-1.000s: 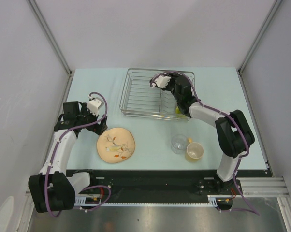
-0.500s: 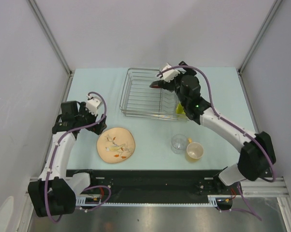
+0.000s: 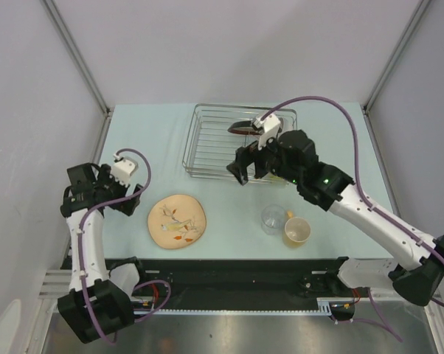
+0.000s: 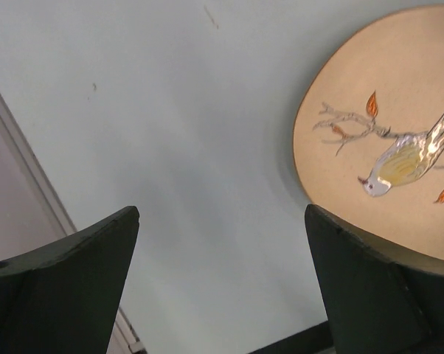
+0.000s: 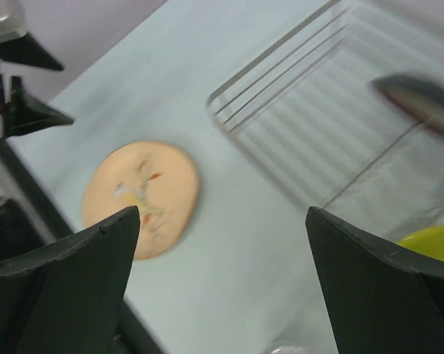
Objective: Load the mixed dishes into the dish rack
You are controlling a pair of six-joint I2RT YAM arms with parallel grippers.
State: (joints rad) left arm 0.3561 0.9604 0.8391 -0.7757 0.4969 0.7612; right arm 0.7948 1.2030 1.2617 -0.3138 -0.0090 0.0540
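The dish rack [image 3: 214,147] stands at the back middle of the table. The dark-red-rimmed plate [image 3: 243,127] stands on edge in it and shows blurred in the right wrist view [image 5: 421,99]. My right gripper [image 3: 250,171] is open and empty, hovering over the rack's near edge [image 5: 281,96]. The beige plate with the leaf pattern [image 3: 178,220] lies flat on the table [image 5: 141,195]. My left gripper [image 3: 136,198] is open and empty, left of that plate [image 4: 392,140]. The clear glass [image 3: 273,218] and the yellowish handled cup [image 3: 296,231] stand near right. The white bowl is out of view.
A yellow-green object [image 5: 432,242] sits at the rack's near right corner, mostly hidden by my right arm in the top view. The table's left edge rail [image 4: 30,169] is close beside my left gripper. Grey walls enclose the table.
My right gripper has pulled out of the rack toward the near side, and the dark-red-rimmed plate stays standing in it. My left arm has drawn back to the left, away from the beige plate.
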